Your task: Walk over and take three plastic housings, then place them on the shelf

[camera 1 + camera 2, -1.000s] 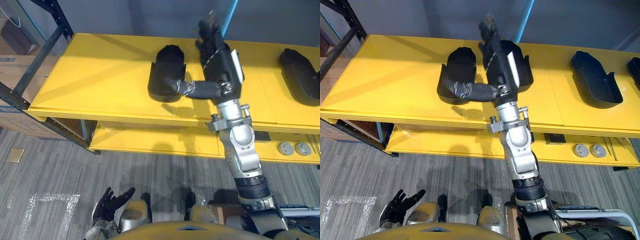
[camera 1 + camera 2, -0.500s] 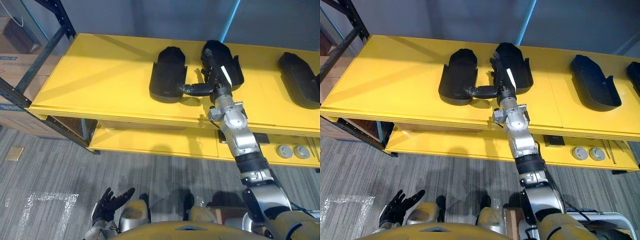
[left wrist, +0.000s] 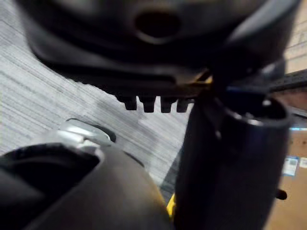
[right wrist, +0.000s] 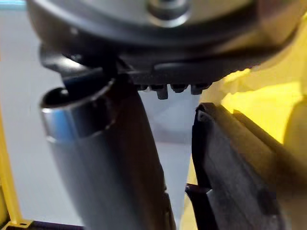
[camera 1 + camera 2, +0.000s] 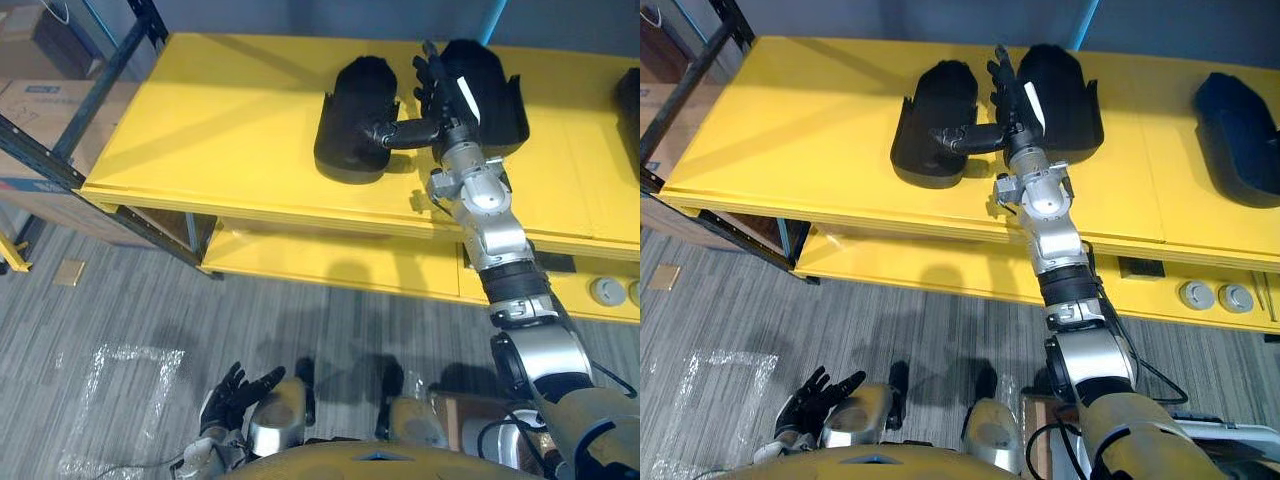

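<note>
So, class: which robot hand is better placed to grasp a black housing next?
Right. The right robot hand reaches over the yellow table, open, between two black housings. The left robot hand hangs low near the floor, open, far from them.

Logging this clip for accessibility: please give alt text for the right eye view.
The right robot hand, fingers straight, reaches onto a yellow table between the left black housing and the middle housing, thumb stretched toward the left one. A third housing lies further right; the left robot hand hangs open low above the grey floor.
</note>
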You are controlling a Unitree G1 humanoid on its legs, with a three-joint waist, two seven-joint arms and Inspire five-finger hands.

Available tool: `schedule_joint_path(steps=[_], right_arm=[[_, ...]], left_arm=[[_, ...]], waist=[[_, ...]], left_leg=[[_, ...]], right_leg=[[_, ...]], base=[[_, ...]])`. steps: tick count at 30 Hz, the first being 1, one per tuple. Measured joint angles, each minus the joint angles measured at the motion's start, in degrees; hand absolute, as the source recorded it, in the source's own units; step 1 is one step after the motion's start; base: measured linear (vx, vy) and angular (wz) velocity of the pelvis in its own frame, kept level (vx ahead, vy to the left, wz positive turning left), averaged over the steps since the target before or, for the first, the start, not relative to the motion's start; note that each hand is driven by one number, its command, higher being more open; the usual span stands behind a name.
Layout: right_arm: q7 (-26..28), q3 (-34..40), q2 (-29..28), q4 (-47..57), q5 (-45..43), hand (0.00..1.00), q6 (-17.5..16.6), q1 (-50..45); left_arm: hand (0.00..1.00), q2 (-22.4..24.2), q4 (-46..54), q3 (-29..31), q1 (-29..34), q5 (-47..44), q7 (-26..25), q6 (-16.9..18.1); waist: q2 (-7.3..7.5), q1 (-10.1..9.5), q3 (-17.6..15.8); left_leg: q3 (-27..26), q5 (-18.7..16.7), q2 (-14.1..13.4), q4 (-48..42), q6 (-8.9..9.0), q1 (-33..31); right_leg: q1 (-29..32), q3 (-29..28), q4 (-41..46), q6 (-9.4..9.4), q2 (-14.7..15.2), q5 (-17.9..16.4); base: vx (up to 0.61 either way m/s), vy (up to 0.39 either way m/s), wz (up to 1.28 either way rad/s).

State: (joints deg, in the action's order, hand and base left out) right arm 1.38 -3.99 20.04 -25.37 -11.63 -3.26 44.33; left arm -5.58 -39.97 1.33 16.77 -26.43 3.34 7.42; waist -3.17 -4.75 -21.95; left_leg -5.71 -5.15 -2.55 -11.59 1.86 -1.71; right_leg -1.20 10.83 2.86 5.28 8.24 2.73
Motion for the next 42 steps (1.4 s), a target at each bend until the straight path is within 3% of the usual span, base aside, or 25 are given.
schedule_joint_path(steps=[12,22,31,38,42], right_arm=[[-0.42,-1.24,-0.04,-0.86,1.34,1.00,1.69,1.99],[6.54,-3.95,-0.08,-1.20,1.75,1.00,1.69,2.19],[7.04,-5.78,-1.38,-1.19,1.81,1.00,1.79,2.27],[3.69,-6.76,-1.99,-1.25,2.31,1.00,1.79,3.64],[-2.45,-6.54,-2.00,-1.20,6.48,1.00,0.69,3.94]], left_arm=[[1.00,0.00,0.16,-0.84,-0.72,-0.23,-0.26,0.01],[1.00,0.02,0.68,-1.06,-0.72,-0.42,-0.19,-0.16],[1.00,0.03,1.28,-1.32,-0.72,-0.21,-0.23,-0.42],[1.00,-0.05,1.50,-1.56,-0.76,-0.18,-0.08,-0.42],[1.00,-0.13,1.82,-2.05,-0.76,-0.08,0.06,-0.26]], waist=[[-1.01,-0.36,-1.38],[-1.21,-0.73,-1.54],[-1.27,-1.38,-1.62],[-1.28,-1.31,-2.54],[-1.27,-1.44,-2.68]], left_leg=[[0.32,0.57,0.04,0.96,0.07,0.19],[0.93,1.66,-0.12,2.03,0.42,0.30],[1.46,2.59,-0.19,2.95,0.59,0.33],[1.48,2.73,-0.10,2.96,0.53,0.35],[1.51,2.82,-0.10,3.09,0.53,0.34]], right_leg=[[0.19,0.44,0.41,-0.37,0.04,-0.29],[1.06,0.97,2.15,-0.95,0.13,-1.02],[1.17,1.53,2.31,-1.01,0.20,-1.03],[1.20,1.58,2.51,-1.00,0.35,-1.03],[1.22,1.65,2.45,-1.00,0.34,-1.02]], base=[[-0.01,-0.003,0.01],[-0.02,-0.009,0.03],[-0.02,-0.007,0.03],[0.00,0.000,0.00],[0.00,0.000,0.00]])
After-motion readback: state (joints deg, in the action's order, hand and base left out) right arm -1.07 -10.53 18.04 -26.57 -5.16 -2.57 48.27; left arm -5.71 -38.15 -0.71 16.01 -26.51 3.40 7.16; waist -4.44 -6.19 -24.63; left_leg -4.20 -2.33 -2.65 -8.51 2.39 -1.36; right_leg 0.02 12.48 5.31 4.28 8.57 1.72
